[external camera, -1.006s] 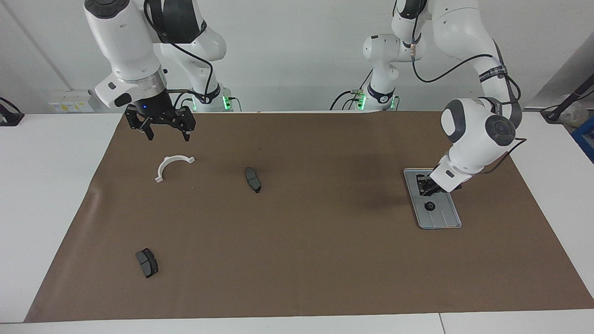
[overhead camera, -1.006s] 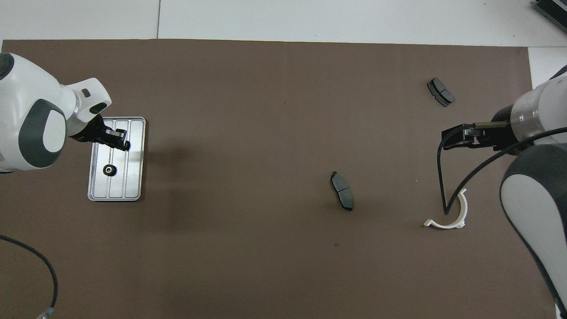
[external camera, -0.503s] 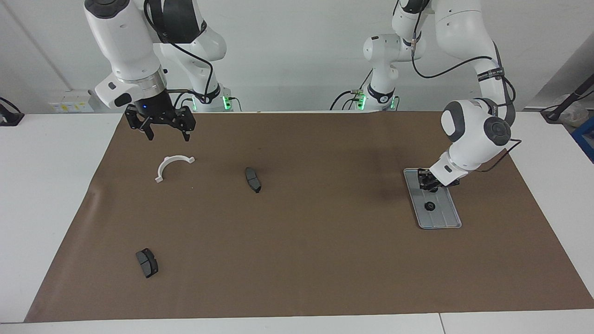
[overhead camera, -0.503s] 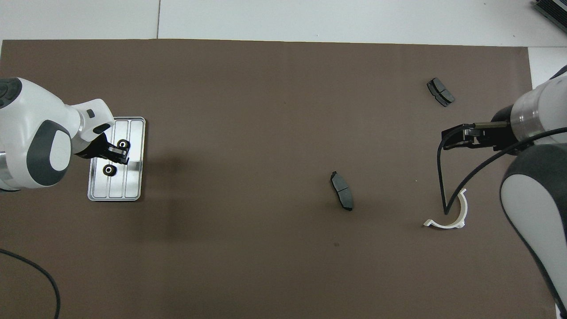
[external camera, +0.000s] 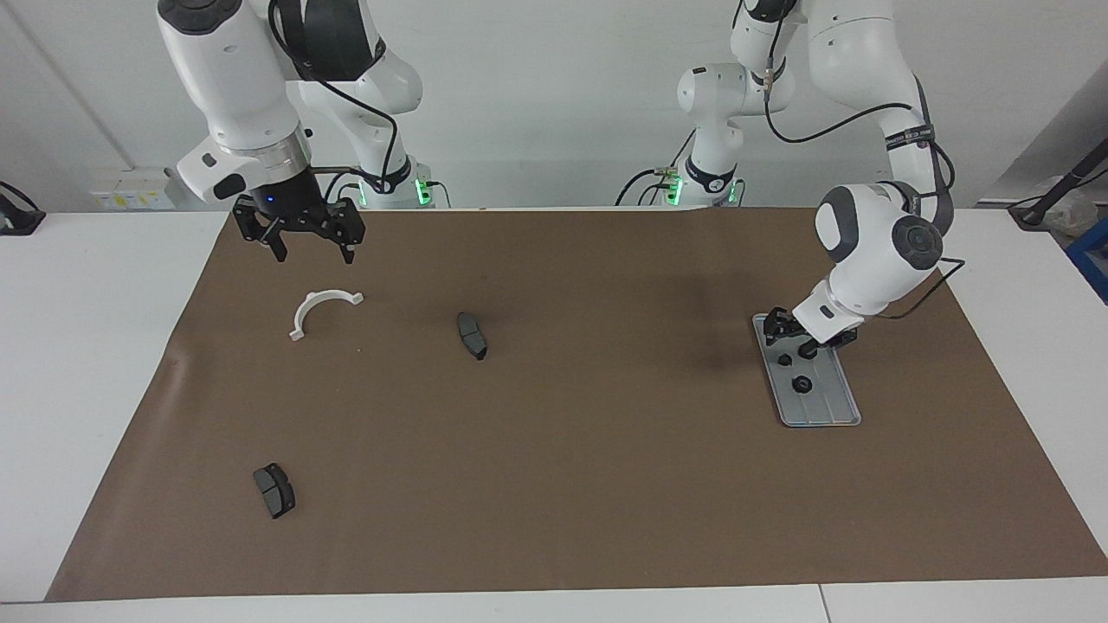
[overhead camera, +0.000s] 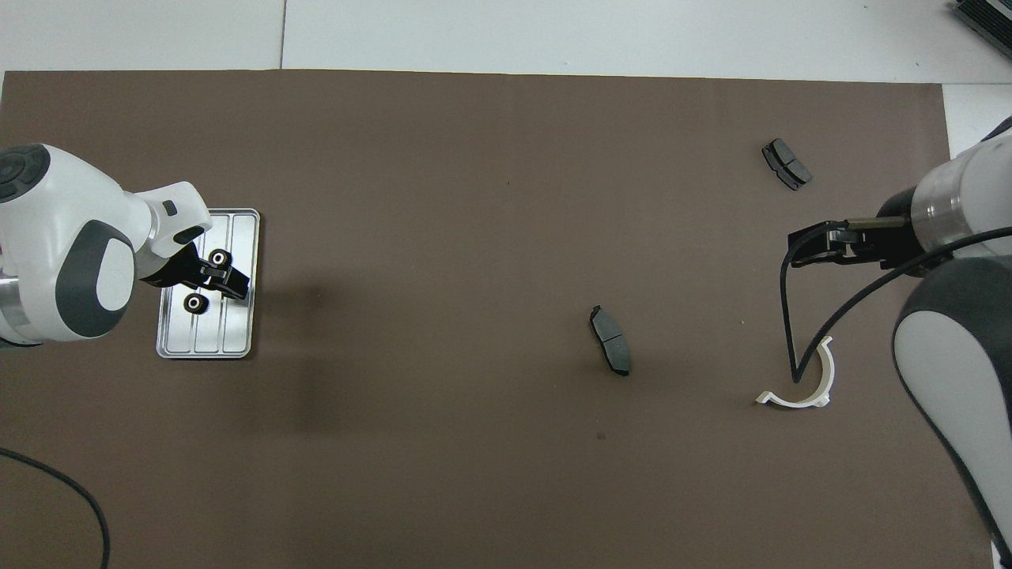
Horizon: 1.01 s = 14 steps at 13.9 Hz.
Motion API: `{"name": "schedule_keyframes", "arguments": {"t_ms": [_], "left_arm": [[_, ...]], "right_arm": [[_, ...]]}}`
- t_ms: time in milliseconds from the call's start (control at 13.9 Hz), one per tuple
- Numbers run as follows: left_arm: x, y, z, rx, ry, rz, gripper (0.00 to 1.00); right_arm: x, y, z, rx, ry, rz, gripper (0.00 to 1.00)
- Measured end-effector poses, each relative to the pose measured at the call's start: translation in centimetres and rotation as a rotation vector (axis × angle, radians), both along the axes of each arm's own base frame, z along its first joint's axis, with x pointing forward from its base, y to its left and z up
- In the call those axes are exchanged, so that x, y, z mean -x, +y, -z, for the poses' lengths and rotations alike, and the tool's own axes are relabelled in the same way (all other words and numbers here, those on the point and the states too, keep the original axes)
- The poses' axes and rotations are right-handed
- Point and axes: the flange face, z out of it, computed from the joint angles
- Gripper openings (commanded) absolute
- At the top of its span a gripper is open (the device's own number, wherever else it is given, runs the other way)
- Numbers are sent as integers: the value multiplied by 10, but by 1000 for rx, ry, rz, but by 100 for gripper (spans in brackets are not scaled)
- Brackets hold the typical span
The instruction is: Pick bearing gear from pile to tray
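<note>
The silver tray (external camera: 829, 408) lies at the left arm's end of the table and also shows in the overhead view (overhead camera: 237, 336). Three black bearing gears lie on it, one gear (external camera: 783, 358) just under my left gripper and two more beside it. In the overhead view two of them show. My left gripper (external camera: 792, 336) (overhead camera: 224, 278) hangs open and empty low over the tray. My right gripper (external camera: 305, 249) (overhead camera: 814, 241) waits open above the white half-ring bracket (external camera: 310, 303) (overhead camera: 791, 401).
Of the pile, one dark grey pad (external camera: 472, 335) (overhead camera: 610, 340) lies mid-mat. Another pad (external camera: 274, 491) (overhead camera: 786, 163) lies farther from the robots at the right arm's end. A brown mat (external camera: 606, 484) covers the table.
The left gripper has let go of a gear, which now lies on the tray beside the other two, and has come down a little with its fingers apart. The right arm has not moved.
</note>
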Motion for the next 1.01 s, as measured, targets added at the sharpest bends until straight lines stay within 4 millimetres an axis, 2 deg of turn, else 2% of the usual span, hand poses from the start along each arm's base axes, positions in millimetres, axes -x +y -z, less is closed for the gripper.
{"name": "schedule_keyframes", "arguments": {"t_ms": [216,503,790,1006], "left_arm": [[-13,0,-33,2,-64,0,100],[-32,0,-106,-6,-144,11,100],[-40,2,-181,-40,-188,27,100],[-34,5,-207,-44,-151,26,100]], "right_arm": [[0,0,0,0,0,0,100],[0,0,0,0,0,0,100],[0,0,0,0,0,0,100],[0,0,0,0,0,0,100]]}}
